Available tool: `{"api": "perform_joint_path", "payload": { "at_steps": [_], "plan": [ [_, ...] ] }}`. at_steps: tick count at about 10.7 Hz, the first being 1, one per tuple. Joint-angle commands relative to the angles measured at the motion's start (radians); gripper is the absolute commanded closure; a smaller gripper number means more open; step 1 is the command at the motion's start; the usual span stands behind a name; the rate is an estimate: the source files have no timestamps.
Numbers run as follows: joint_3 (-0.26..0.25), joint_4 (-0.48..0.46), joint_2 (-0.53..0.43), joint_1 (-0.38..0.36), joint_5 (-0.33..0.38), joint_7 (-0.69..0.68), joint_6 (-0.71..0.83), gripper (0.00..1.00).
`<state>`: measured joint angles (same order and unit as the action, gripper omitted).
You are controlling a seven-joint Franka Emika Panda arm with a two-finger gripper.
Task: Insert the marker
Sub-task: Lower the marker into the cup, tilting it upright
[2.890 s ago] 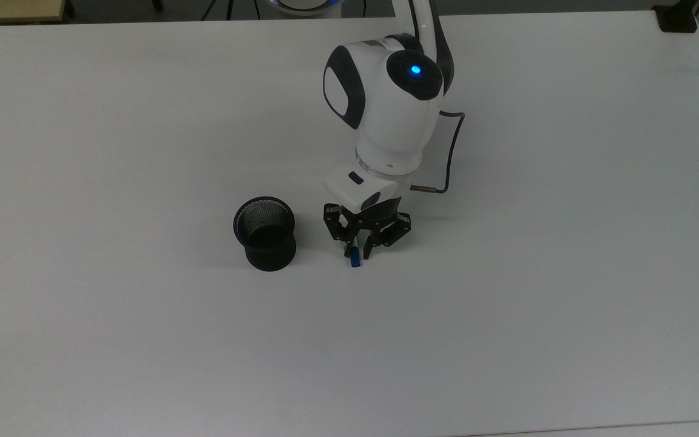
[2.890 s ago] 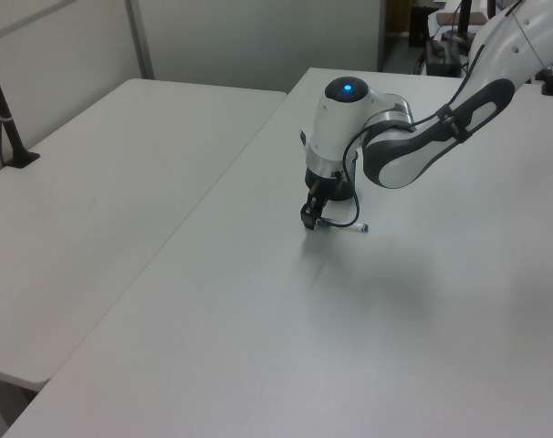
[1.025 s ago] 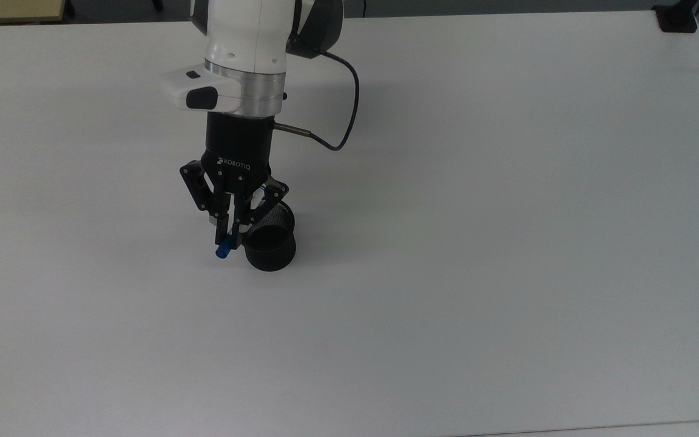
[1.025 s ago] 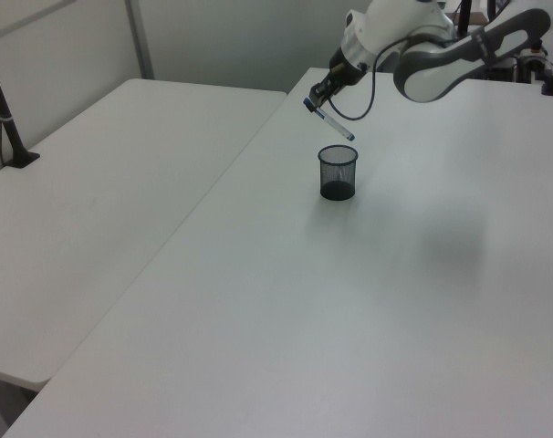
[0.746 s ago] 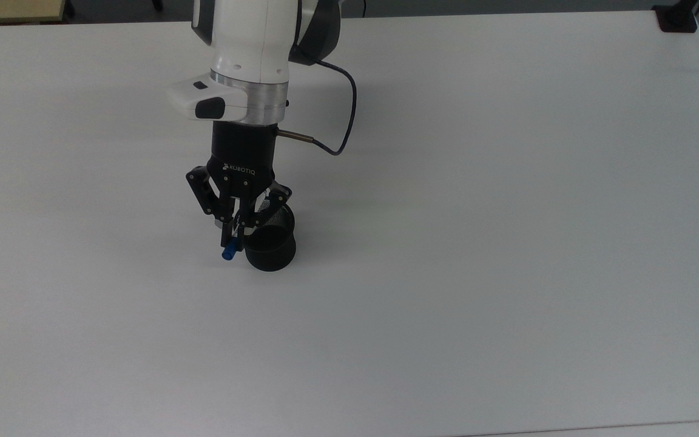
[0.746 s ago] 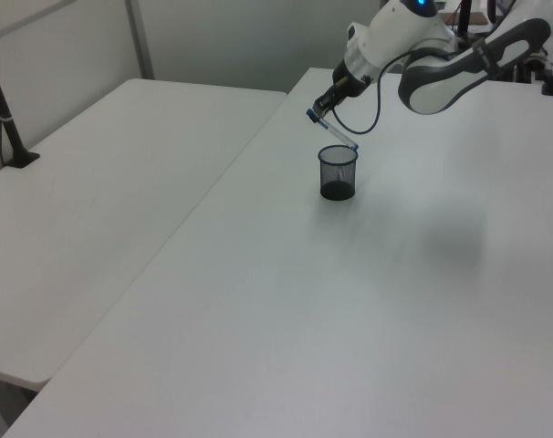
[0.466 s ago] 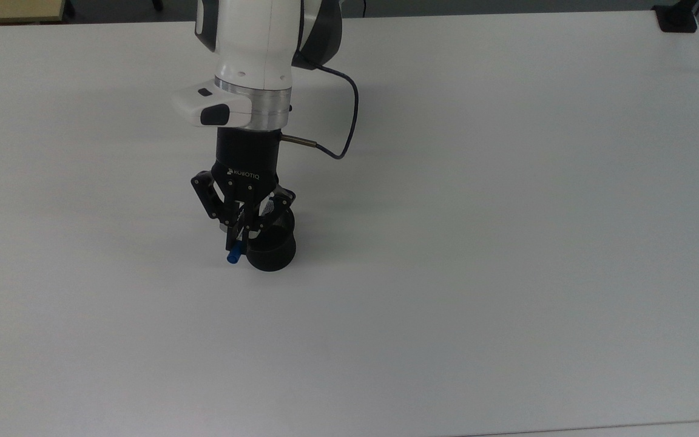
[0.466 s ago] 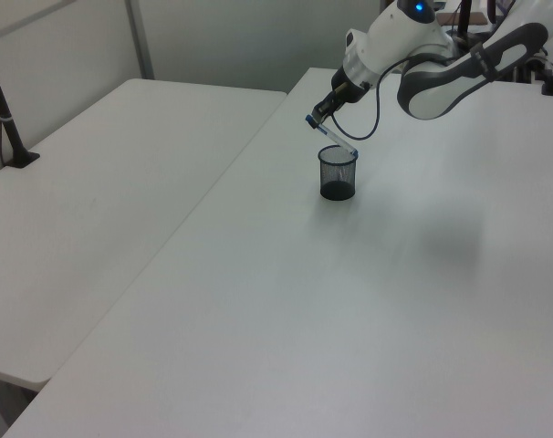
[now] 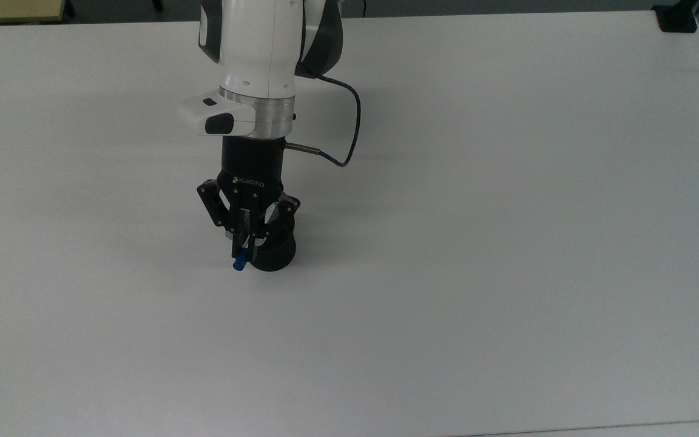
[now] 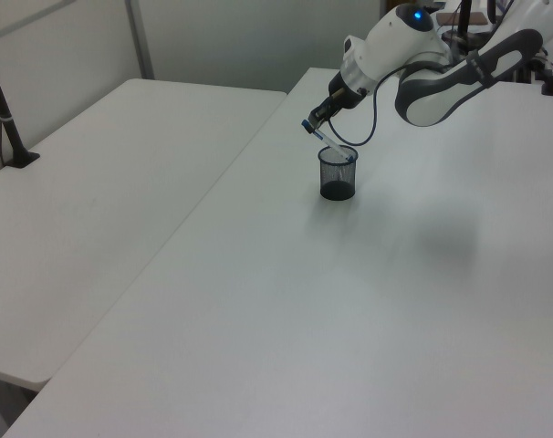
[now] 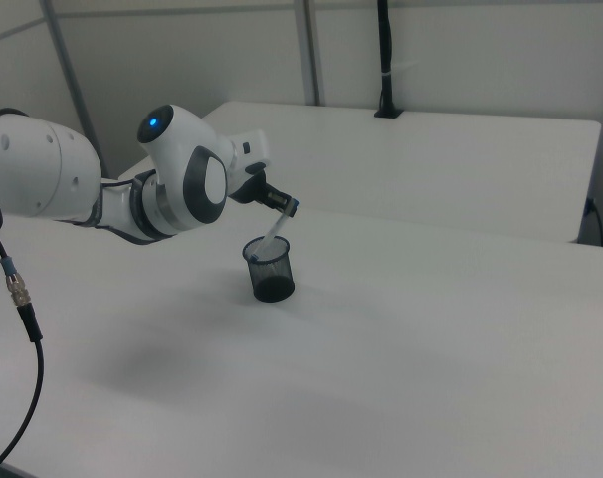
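since half a second ago the gripper (image 9: 244,250) has come lower and a little toward the top view's right, and the marker's tail end now dips past the rim of the black mesh cup (image 10: 337,173); a second ago that end hung above the rim. the marker (image 11: 274,231) is tilted, blue cap up and out toward the left view's left, white barrel slanting down into the cup. the fingers are opening around the marker near its cap end. in the top view the gripper hides most of the cup (image 9: 273,255), and of the marker (image 9: 240,264) little but the blue cap pokes out at the fingertips. how deep the tail end sits inside the mesh cannot be made out. cup stands upright on the white table (image 9: 507,243)
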<state>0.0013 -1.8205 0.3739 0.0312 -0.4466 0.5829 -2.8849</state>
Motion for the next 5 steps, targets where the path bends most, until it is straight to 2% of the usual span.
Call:
{"api": "perform_joint_path", "payload": {
  "at_steps": [1, 3, 5],
  "plan": [
    [-0.004, 0.004, -0.006, -0.011, -0.027, 0.041, -0.016, 0.0],
    [0.006, 0.007, -0.024, -0.014, -0.017, 0.041, -0.007, 0.0],
    [0.011, 0.021, -0.068, -0.062, -0.015, 0.041, 0.152, 0.0]
  ]
}}
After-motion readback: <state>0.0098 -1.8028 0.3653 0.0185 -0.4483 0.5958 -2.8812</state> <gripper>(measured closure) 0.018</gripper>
